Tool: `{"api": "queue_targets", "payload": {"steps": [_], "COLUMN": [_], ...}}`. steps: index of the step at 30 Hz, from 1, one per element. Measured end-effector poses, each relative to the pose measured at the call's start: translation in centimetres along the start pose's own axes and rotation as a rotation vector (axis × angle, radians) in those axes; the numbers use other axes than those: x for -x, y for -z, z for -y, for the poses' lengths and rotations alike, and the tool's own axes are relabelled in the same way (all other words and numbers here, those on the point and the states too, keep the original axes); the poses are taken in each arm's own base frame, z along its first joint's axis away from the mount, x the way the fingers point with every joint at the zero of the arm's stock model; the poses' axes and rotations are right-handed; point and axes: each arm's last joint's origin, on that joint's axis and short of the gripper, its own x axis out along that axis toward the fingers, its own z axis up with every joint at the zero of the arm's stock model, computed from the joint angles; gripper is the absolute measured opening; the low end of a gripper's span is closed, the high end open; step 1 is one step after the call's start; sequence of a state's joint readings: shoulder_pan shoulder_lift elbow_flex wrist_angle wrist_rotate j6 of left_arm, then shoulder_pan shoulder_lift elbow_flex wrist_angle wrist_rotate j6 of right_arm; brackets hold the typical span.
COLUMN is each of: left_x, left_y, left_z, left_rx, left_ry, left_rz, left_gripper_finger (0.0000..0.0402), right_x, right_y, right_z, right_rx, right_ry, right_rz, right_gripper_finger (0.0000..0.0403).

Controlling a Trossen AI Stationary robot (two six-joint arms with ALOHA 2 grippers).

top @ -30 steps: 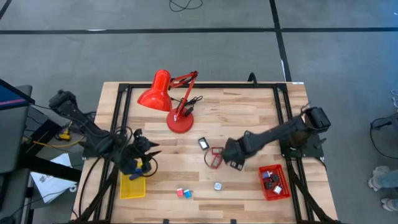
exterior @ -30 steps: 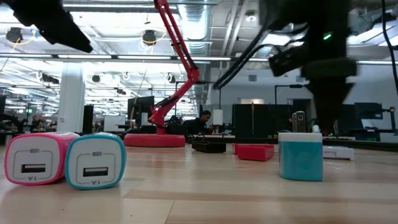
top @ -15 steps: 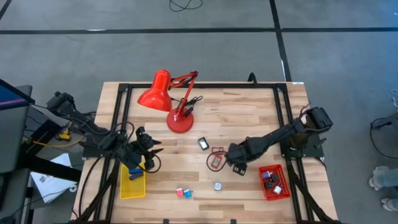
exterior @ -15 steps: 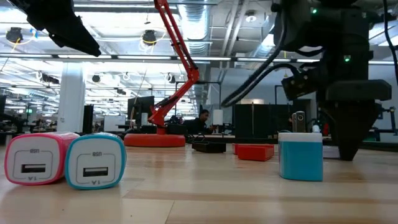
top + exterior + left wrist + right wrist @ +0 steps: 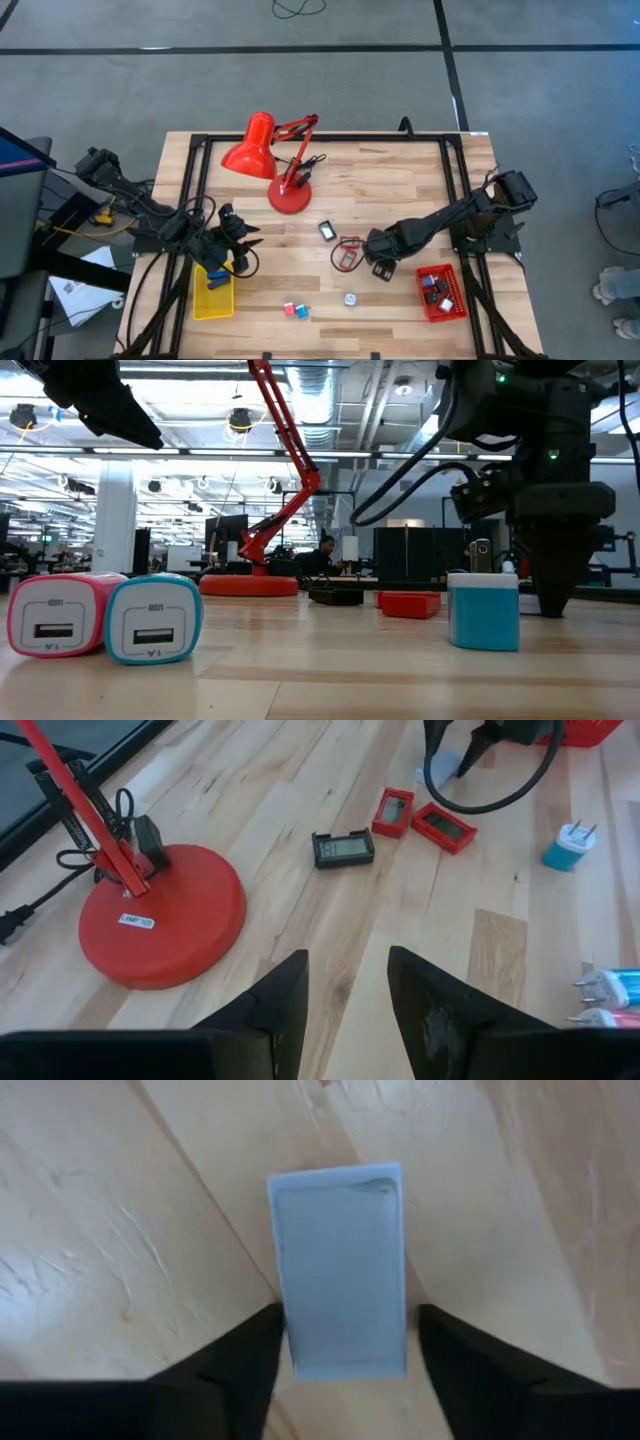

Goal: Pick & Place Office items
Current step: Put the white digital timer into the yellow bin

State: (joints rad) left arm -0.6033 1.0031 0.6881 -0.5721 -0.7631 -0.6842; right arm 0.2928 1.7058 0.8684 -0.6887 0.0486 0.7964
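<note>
From the high view I have the right gripper (image 5: 380,268) down at the table just right of centre frame, but there its body hides what lies under it. The right wrist view fills that in: the fingers (image 5: 245,1355) stand spread to either side of a pale blue-grey flat block (image 5: 340,1270) lying on the wood, close beside its edges; I cannot tell whether they touch it. The low view shows the same gripper (image 5: 551,600) descending at right frame, behind a teal charger cube (image 5: 483,610). At lower left of that view sit a pink charger (image 5: 58,615) and a blue charger (image 5: 153,619), touching side by side. Overhead they are only tiny specks at lower centre (image 5: 294,311). My left gripper (image 5: 243,247) hangs at left frame above the yellow tray (image 5: 212,300), with its fingers (image 5: 275,1005) parted and nothing between them. Its wrist view shows the red lamp base (image 5: 165,915), a black calculator-like item (image 5: 343,848) and two red ones (image 5: 393,811) (image 5: 444,827) beside a black cable loop (image 5: 500,800). The red tray (image 5: 441,293) holding small items shows clearly only from above, at lower right.
</note>
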Motion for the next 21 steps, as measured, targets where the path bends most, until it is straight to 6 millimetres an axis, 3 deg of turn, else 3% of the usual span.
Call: {"api": "queue_targets", "payload": {"steps": [4,12,17,21], "left_x": [0.0,-1.6,-3.5,-5.0], "left_y": [-0.1,0.4,1.0,1.2], "left_z": [0.1,2.2,3.5,4.1], "left_rx": [0.009,-0.349,-0.489,-0.537], "left_ry": [0.006,0.065,0.062,0.038], "left_rz": [0.011,0.151,0.218,0.225], "left_gripper_finger": [0.0131,0.0128,0.013,0.013], "right_x": [0.1,1.1,5.0,8.1], "right_y": [-0.2,-0.2,-0.8,-2.5], "right_z": [-0.2,-0.2,-0.6,-1.5], "right_rx": [-0.013,0.007,-0.074,-0.127], "right_ry": [-0.019,-0.062,-0.274,-0.53], "right_rz": [0.004,0.033,0.211,0.44], "right_gripper_finger": [0.0141,0.0142,0.0142,0.0142]}}
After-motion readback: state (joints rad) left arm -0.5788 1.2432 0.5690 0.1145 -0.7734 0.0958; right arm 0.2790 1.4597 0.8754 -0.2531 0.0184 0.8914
